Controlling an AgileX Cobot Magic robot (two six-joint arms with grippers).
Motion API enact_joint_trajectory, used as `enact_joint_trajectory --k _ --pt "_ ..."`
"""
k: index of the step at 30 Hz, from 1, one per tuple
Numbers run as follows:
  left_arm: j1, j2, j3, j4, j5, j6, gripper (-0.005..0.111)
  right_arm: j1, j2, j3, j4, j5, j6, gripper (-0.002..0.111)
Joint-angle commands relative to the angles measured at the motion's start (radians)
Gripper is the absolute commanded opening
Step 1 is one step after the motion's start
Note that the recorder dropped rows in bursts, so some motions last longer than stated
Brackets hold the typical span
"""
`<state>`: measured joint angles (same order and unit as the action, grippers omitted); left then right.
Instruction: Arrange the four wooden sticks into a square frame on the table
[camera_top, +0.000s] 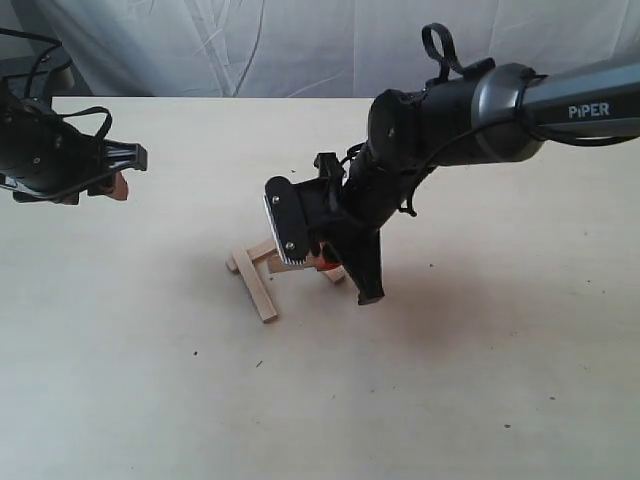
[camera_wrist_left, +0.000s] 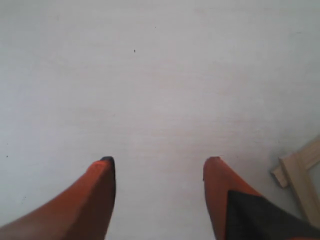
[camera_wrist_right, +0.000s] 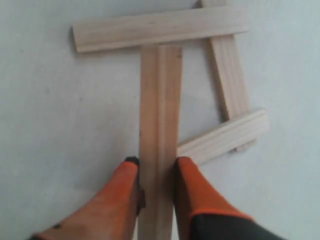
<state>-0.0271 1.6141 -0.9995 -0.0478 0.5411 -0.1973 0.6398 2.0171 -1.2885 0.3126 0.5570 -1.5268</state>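
Note:
In the right wrist view my right gripper is shut on one wooden stick, its orange fingers pressed against the long edges. The far end of that stick points toward a second stick lying crosswise. A third stick and a fourth form the other sides of a crooked outline on the table. In the exterior view the right gripper hangs low over the sticks, hiding most of them. My left gripper hovers open and empty at the far left, well away from them.
A wrinkled white cloth hangs behind the table's back edge. In the left wrist view, past the open left gripper, is bare table, with a corner of the sticks at the edge of the picture.

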Motion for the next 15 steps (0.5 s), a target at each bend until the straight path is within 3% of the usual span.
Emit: enact_joint_trajectory --k 1,15 --pt "-0.005 -0.008 0.003 -0.014 -0.012 0.000 0.052 0.049 0.027 -0.014 -0.116 -0.015 -0.028 -0.001" --pt "-0.005 -0.008 0.003 -0.014 -0.024 0.000 0.052 0.083 0.072 -0.014 -0.173 -0.066 -0.028 -0.001"
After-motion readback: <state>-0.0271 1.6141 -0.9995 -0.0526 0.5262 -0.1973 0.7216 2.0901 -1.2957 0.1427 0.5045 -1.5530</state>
